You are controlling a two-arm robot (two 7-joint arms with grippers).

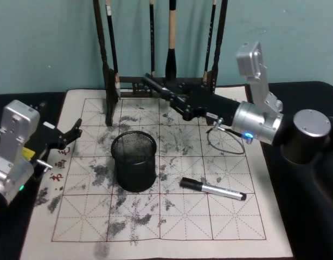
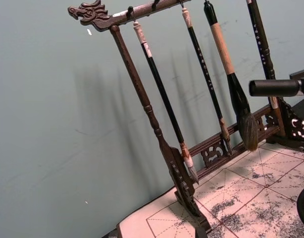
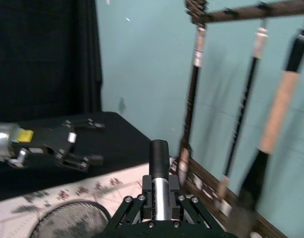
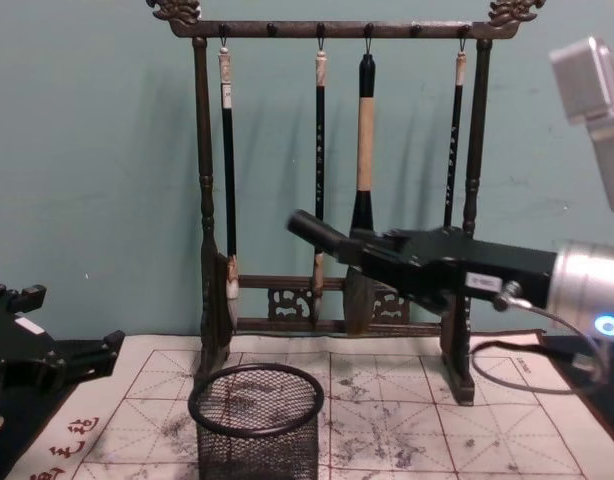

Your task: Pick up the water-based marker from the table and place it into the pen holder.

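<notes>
1. Grip state: the right gripper is clamped on the water-based marker. The right wrist view shows the silver barrel pinched between the fingers, with the black cap sticking out past them.
2. Marker location: it is held in the air over the far part of the table, in front of the brush rack and not touching it.
3. Long axis: close to level, cap end slightly raised. The cap points to the robot's left and away, seen side-on in the chest view.
4. Key relation: the pen holder stands upright on the mat. It lies below the marker, nearer the robot and a little to the left of the cap tip. The marker is not over the rim yet.
5. Judgement on the next move: bring the marker back toward the robot over the opening and swing its axis towards upright, then let go. Released level, it would likely bridge the rim or bounce off.
6. Left gripper: fingers apart, holding nothing, parked at the mat's left edge. The right arm is the one at work.
7. A spare marker lies flat on the mat to the right of the holder, well apart from both grippers.
</notes>
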